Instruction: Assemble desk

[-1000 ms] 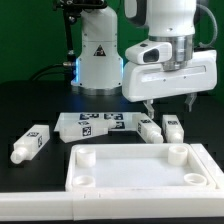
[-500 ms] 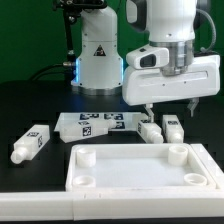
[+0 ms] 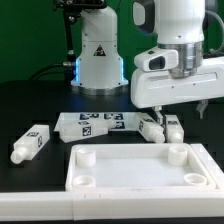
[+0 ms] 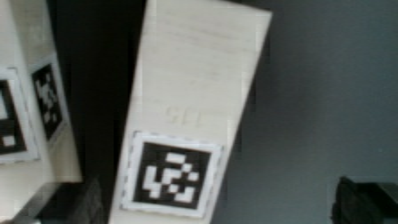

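The desk panel, white and rimmed with round corner holes, lies at the front of the table. One tagged leg lies at the exterior view's left. Two more legs lie side by side behind the panel's far right corner. My gripper hangs open and empty just above these two legs. In the wrist view a tagged leg lies between the dark fingertips of my gripper, untouched. A second tagged white piece lies beside it; I cannot tell which piece it is.
The marker board lies flat behind the panel, to the left of the two legs. The arm's white base stands at the back. The table is black.
The gripper has moved toward the exterior view's right and slightly down, over the two right-hand legs. It stays open. The left one of these two legs has shifted slightly to the right.
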Controlling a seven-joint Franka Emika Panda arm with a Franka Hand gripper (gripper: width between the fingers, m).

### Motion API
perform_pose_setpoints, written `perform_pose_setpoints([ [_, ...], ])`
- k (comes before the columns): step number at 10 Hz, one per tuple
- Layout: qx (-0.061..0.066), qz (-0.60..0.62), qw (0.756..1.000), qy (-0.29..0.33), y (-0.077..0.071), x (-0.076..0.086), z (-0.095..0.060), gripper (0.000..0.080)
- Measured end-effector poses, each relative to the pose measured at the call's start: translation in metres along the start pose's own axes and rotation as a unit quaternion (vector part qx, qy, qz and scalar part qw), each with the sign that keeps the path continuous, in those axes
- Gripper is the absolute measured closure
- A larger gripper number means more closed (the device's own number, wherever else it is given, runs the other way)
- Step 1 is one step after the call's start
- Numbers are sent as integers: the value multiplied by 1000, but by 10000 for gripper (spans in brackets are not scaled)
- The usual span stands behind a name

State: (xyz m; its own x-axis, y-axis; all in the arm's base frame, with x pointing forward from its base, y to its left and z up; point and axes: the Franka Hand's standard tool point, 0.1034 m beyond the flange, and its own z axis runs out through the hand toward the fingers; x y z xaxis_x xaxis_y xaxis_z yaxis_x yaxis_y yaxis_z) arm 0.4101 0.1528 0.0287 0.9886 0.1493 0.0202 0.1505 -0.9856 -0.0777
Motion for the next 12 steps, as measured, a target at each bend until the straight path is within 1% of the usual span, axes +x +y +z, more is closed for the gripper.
perform_pose_setpoints([
  [2, 0, 0, 1000, 0, 0, 0, 0, 151],
  [5, 1, 27, 1000, -16, -6, -25, 6, 151],
  [7, 3, 37, 999, -19, -9, -30, 15, 151],
  [8, 4, 46, 999, -16, -8, -24, 14, 151],
  [9, 5, 49, 999, -11, -10, -24, 15, 153],
  [10, 4, 45, 999, -12, -10, -25, 15, 304],
  [11, 5, 44, 999, -12, -10, -25, 15, 304],
  [12, 5, 44, 999, -12, -10, -25, 15, 481],
])
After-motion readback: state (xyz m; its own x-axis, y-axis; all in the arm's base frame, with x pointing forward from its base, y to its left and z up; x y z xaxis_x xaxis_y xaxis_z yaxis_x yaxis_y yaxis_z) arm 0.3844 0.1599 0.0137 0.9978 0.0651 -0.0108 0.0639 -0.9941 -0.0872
